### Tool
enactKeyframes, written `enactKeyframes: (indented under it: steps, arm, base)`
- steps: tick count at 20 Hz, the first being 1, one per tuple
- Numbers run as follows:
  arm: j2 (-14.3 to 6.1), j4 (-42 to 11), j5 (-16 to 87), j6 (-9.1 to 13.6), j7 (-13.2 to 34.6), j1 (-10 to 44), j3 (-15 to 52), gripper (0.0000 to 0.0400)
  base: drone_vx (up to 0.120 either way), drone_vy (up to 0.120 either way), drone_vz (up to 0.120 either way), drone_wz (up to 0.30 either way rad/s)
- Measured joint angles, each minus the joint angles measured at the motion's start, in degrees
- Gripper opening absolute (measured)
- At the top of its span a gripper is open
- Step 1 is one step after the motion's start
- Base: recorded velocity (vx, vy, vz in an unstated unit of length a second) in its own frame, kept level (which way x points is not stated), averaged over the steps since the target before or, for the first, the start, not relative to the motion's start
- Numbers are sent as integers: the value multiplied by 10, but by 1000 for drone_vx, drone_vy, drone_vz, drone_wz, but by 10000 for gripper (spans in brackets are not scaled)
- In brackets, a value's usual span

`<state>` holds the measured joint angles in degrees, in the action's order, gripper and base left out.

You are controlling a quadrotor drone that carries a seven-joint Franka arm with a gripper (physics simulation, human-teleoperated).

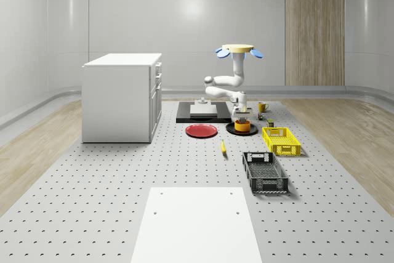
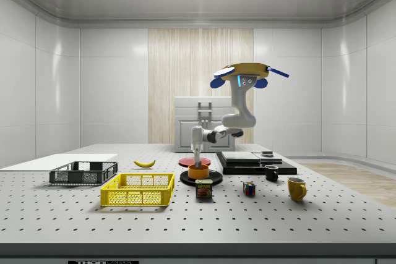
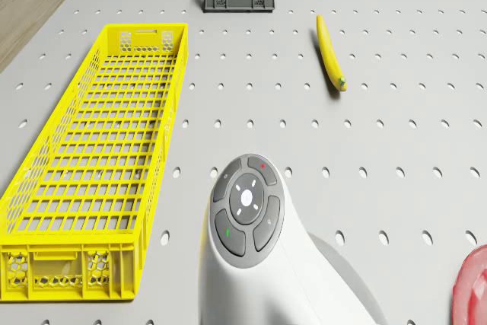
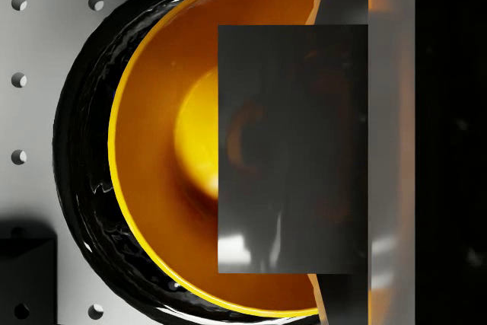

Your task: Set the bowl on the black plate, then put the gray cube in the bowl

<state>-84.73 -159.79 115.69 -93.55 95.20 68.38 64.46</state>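
Note:
An orange bowl [image 1: 242,126] sits on the black plate [image 1: 231,130]; from the side, the bowl [image 2: 199,171] rests centred on the plate [image 2: 213,178]. My gripper [image 1: 242,111] points straight down just above the bowl, shut on the gray cube. In the wrist view the gray cube [image 4: 293,148] hangs over the bowl's hollow [image 4: 167,150], with the plate's rim [image 4: 80,150] around it and one finger [image 4: 392,112] beside the cube. The drone [image 1: 239,48] hovers above and slightly behind the plate, its arm [image 2: 238,115] bent down to it.
A red plate [image 1: 201,130] lies beside the black one. A yellow crate [image 1: 281,140], a dark crate [image 1: 265,172] and a banana [image 1: 223,147] lie nearer the front. A white cabinet [image 1: 123,97], a black platform [image 1: 184,115], a yellow mug [image 2: 297,188] and a can [image 2: 204,188] stand around.

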Motion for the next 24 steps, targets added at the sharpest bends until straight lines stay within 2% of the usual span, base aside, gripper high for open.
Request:
enactKeyframes:
  steps: [7, 16, 20, 24]
  arm:
    - [-4, -1, 37, -15, -3, -10, -40, 250]
    - [5, 21, 84, -33, -7, -5, -89, 250]
    - [9, 22, 89, -31, -9, -7, -93, 340]
    - [10, 10, 74, -19, -11, -15, -76, 378]
  base:
    - [0, 0, 0, 0]
    - [0, 0, 0, 0]
    - [0, 0, 0, 0]
    - [0, 0, 0, 0]
